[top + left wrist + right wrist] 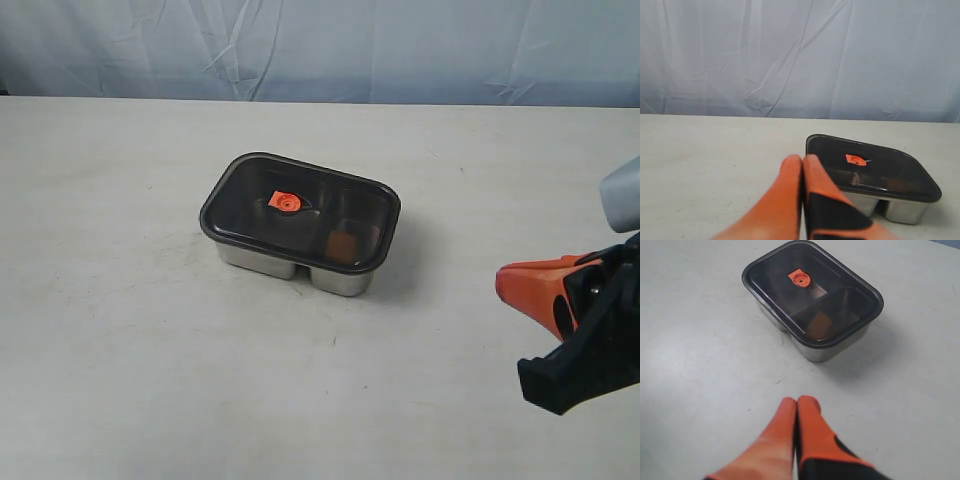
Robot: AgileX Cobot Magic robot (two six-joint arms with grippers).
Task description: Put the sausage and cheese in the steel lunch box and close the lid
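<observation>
The right end effector [797, 402] is clenched, its two orange fingers pressed flat together with nothing between them. It hangs over bare desk [120, 350] out toward the right edge, well apart from the box. The left end effector [802, 161] is likewise clenched on nothing, well above the desk and near the steel lunch box [345, 282] without touching it. It does not show in the exterior view.

The steel lunch box stands well in from the far edge, about the middle of the desk, and a little askew to that edge. The lid [300, 215] sits on it and covers the whole opening, with no corner visibly raised and the orange valve [287, 202] facing up. Through the dark lid, in the compartment toward the right edge, shows a dull orange-brown patch, likely the cheese [345, 243], though the tint is too heavy to be sure. The sausage cannot be made out through the lid. Neither piece lies on the desk as far as it shows.

Judging from this, the task looks finished or nearly so: food apparently inside, lid on, both arms free. It cannot be confirmed that the lid is pressed fully home on its seal.
</observation>
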